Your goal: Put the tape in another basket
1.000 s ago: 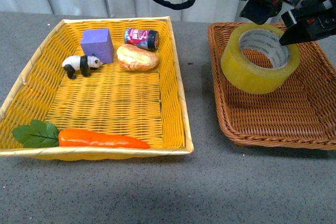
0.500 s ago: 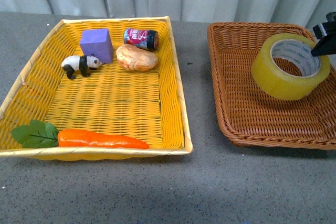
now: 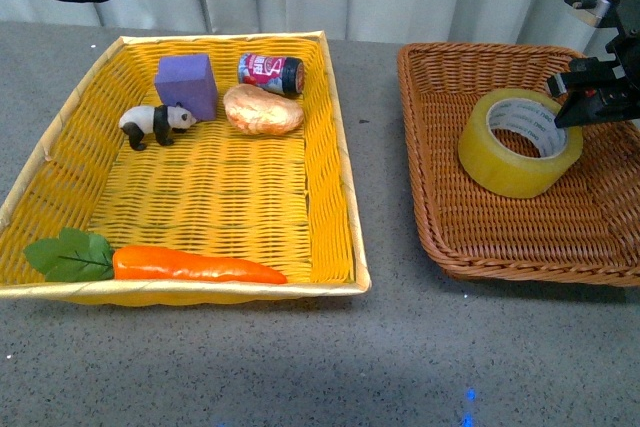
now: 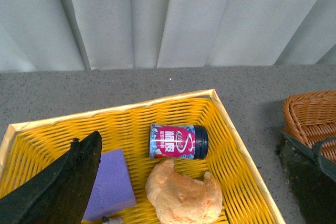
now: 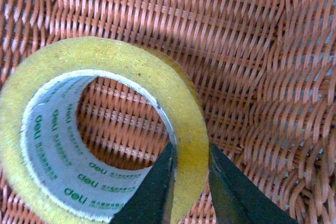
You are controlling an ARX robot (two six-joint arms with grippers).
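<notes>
The tape [image 3: 519, 142], a wide yellow roll with a white printed core, hangs tilted over the middle of the dark brown wicker basket [image 3: 470, 237]. My right gripper [image 3: 572, 105] is shut on its far right wall, one finger inside the core and one outside. The right wrist view shows the two black fingers [image 5: 152, 192] pinching the tape [image 5: 126, 72] wall over the basket [image 5: 247, 51] weave. My left gripper [image 4: 194, 182] is open and empty, high over the far end of the yellow basket [image 4: 231, 129].
The yellow basket [image 3: 340, 147] on the left holds a purple block [image 3: 186, 84], a toy panda [image 3: 155, 124], a small can [image 3: 270, 74], a bread roll [image 3: 262, 110] and a carrot [image 3: 190, 265]. Grey tabletop [image 3: 380, 347] lies between and before the baskets.
The right gripper has carried the tape lower and slightly left over the brown basket. The arm parts along the top have shifted left, out of the middle of the view.
</notes>
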